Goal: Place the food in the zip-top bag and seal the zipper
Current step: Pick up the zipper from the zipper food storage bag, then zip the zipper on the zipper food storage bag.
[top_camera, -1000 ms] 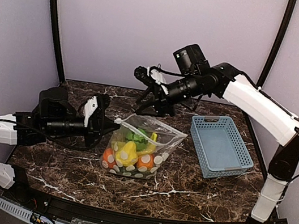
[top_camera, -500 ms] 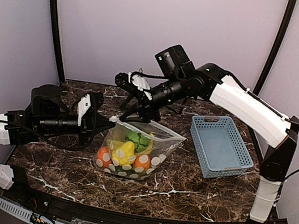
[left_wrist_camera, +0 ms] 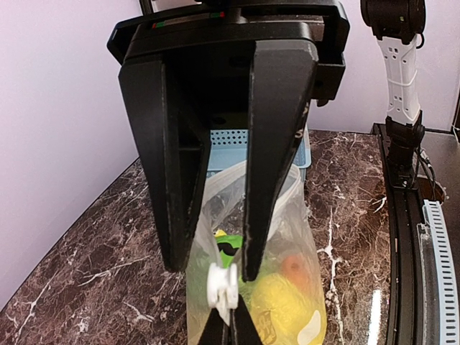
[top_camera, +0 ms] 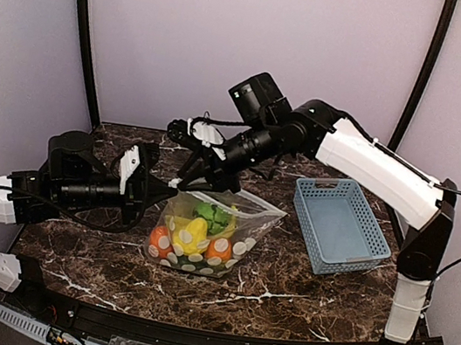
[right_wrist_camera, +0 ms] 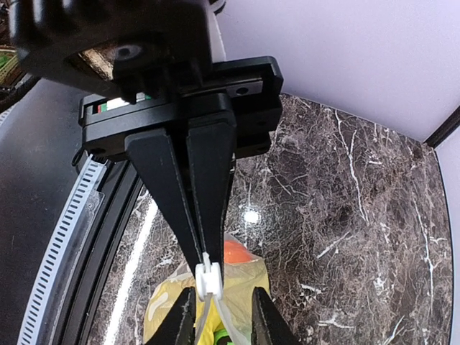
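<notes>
Top external view gives us the overall count: the zip-top bag (top_camera: pixel 250 227) stands on the bench (top_camera: pixel 299 292) with the food (top_camera: pixel 192 235) inside it, yellow, orange and green pieces heaped at its bottom. We spot no piece lying outside the bag, and the blue basket (top_camera: pixel 339 224) to the bag's right shows only its bare floor. So we judge the loading done and the sealing barely begun. The left end effector (top_camera: pixel 166 188) meets the bag's upper left corner, and the right end effector (top_camera: pixel 199 181) hangs over the bag's mouth just beside that corner, but from above we cannot tell what either has hold of. The wrist views settle it. Left wrist view shows the left end effector clamped shut on the white end tab of the zipper (left_wrist_camera: pixel 222 286), and beyond the tab the bag's mouth gapes, its film bulging between the right arm's two fingers. Right wrist view adds what that one hides: the right fingers (right_wrist_camera: pixel 184 320) stand apart on either side of the white strip with a gap on each side, so they straddle the zipper without gripping it. What is left, as we read it, is to close on the strip and run along it to the bag's far corner.
</notes>
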`<state>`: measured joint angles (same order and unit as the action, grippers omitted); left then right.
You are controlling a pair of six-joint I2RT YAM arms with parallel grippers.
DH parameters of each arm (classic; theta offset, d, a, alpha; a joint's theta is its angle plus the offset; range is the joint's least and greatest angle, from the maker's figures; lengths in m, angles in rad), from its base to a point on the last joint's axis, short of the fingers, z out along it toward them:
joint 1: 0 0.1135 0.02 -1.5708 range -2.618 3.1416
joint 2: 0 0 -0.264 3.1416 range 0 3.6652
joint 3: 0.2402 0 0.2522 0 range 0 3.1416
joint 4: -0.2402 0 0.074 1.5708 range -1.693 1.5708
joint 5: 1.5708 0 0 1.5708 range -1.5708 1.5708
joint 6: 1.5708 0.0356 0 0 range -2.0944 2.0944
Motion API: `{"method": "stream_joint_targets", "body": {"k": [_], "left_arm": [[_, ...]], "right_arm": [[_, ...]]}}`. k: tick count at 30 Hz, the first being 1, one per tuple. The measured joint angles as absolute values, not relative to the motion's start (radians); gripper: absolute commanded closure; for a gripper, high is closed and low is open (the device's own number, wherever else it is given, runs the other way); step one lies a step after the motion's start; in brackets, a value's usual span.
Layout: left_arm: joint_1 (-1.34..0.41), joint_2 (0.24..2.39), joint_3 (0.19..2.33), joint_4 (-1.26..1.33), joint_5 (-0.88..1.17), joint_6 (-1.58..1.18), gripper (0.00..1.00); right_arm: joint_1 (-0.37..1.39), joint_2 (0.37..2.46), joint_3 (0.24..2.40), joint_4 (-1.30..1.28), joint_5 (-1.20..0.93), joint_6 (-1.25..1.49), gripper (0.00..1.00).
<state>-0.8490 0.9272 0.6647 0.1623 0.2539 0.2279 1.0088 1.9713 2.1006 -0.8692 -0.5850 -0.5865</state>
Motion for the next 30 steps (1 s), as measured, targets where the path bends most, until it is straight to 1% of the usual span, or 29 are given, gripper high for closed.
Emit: {"method": "stream_joint_targets", "body": {"k": [4, 7, 11, 14, 16, 19, 24, 30], "left_arm": [[-0.849, 0.927, 0.665, 0.162, 0.254, 0.228, 0.99], [-0.849, 0.927, 0.665, 0.162, 0.254, 0.227, 0.99], [-0.849, 0.929, 0.665, 0.163, 0.253, 0.224, 0.99], [-0.849, 0.929, 0.665, 0.163, 0.253, 0.224, 0.99], [-0.849, 0.930, 0.664, 0.163, 0.250, 0.224, 0.99], [-0.849, 0.931, 0.664, 0.163, 0.246, 0.224, 0.99], [-0.849, 0.935, 0.659, 0.172, 0.243, 0.223, 0.99], [-0.849, 0.944, 0.659, 0.183, 0.243, 0.220, 0.99]], "right_arm": [[1.018, 1.971, 2.101, -0.869, -0.573, -0.585, 0.82], [1.021, 1.971, 2.101, -0.869, -0.566, -0.591, 0.88], [1.023, 1.971, 2.101, -0.870, -0.562, -0.593, 0.91], [1.023, 1.971, 2.101, -0.871, -0.561, -0.594, 0.96], [1.023, 1.971, 2.101, -0.873, -0.560, -0.597, 0.95], [1.023, 1.971, 2.101, -0.876, -0.561, -0.601, 0.86], [1.024, 1.971, 2.102, -0.881, -0.564, -0.608, 0.85], [1.029, 1.974, 2.107, -0.884, -0.563, -0.610, 0.87]]}}
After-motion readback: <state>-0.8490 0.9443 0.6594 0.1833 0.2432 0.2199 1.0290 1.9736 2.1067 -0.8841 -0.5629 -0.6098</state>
